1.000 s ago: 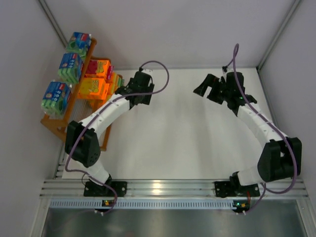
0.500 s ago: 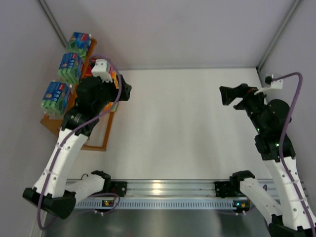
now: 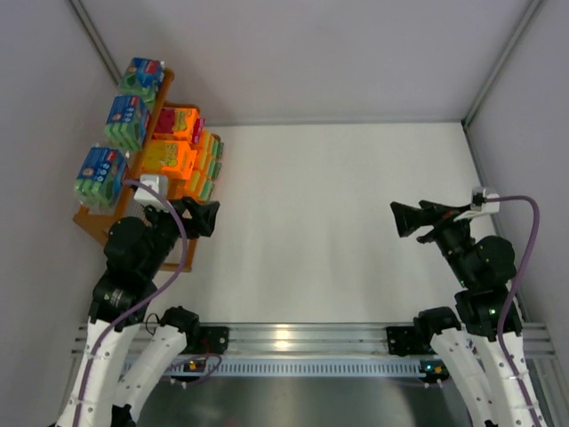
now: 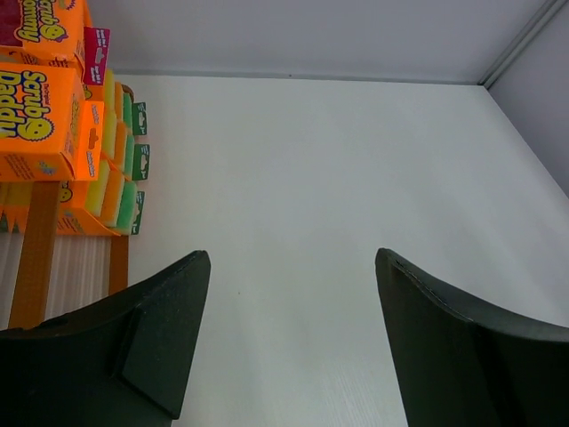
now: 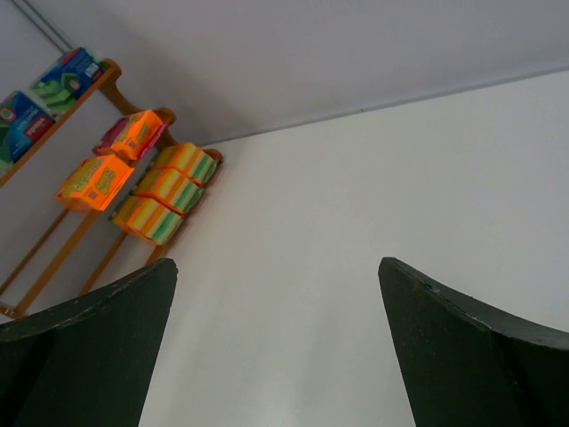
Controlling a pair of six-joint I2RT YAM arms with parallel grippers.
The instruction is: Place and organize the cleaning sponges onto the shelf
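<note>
step: judged the finish, since every pack you can see sits racked; draw both arms home slowly and swing the left one wide of the shelf
left gripper (image 3: 206, 218): jaws wide apart, nothing between them
right gripper (image 3: 404, 220): jaws wide apart, nothing held
shelf (image 3: 89, 221): just beyond the left gripper, well apart from the right gripper
cleaning sponges: blue-green packs (image 3: 124, 120) on the top tier, orange packs (image 3: 169, 158) on the lower tiers, none touching a finger

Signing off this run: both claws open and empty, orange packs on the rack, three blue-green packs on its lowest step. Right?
Not quite. The three blue-green packs sit on the top step of the rack, as the right wrist view shows; the orange packs fill the steps below. The left claw and right claw are both open and empty.
</note>
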